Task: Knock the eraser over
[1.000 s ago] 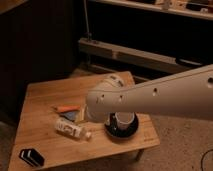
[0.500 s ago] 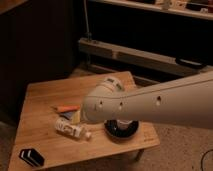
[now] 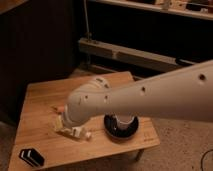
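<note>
The eraser (image 3: 31,156), a small black block with thin white edge stripes, sits at the front left corner of the wooden table (image 3: 40,100). My white arm (image 3: 150,100) reaches in from the right, and its rounded joint (image 3: 82,107) hangs over the middle of the table, well apart from the eraser. The gripper is in view below the joint; its fingers are well above the table.
A clear plastic bottle (image 3: 74,132) lies on its side just below the arm's joint. A black saucer with a white cup (image 3: 121,128) stands at the table's right, partly hidden by the arm. A small orange thing (image 3: 56,107) lies left of the joint. Dark shelving stands behind.
The arm has swung left over the table, now covering more of the cup and the orange thing. The eraser, the bottle and the saucer have not moved.
</note>
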`<act>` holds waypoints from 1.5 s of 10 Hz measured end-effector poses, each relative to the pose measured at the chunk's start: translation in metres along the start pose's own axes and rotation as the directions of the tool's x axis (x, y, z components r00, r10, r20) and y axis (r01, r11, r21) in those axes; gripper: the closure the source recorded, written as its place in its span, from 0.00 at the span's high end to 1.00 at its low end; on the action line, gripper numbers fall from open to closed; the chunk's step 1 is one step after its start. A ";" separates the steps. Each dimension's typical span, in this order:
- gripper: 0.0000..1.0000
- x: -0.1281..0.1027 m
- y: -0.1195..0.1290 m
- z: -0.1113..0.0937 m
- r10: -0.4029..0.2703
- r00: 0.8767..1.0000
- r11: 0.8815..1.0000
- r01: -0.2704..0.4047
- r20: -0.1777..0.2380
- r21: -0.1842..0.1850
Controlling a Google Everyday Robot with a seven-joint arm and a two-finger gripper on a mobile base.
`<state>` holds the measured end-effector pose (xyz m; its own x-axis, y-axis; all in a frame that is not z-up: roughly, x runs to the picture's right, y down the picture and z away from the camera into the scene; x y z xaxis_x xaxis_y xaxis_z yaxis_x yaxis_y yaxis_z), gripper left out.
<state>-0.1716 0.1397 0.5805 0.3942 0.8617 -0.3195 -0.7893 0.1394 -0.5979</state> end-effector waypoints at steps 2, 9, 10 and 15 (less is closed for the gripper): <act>0.31 0.003 0.015 0.003 -0.065 0.997 0.998 0.064 -0.029 -0.026; 0.00 0.061 0.097 0.041 -0.338 0.920 0.934 0.302 -0.200 -0.190; 0.00 0.066 0.096 0.049 -0.355 0.907 0.927 0.311 -0.226 -0.208; 0.00 0.098 0.088 0.062 -0.468 0.857 0.861 0.385 -0.217 -0.333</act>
<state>-0.2317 0.2666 0.5422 0.8090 0.5674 -0.1536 -0.3707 0.2896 -0.8825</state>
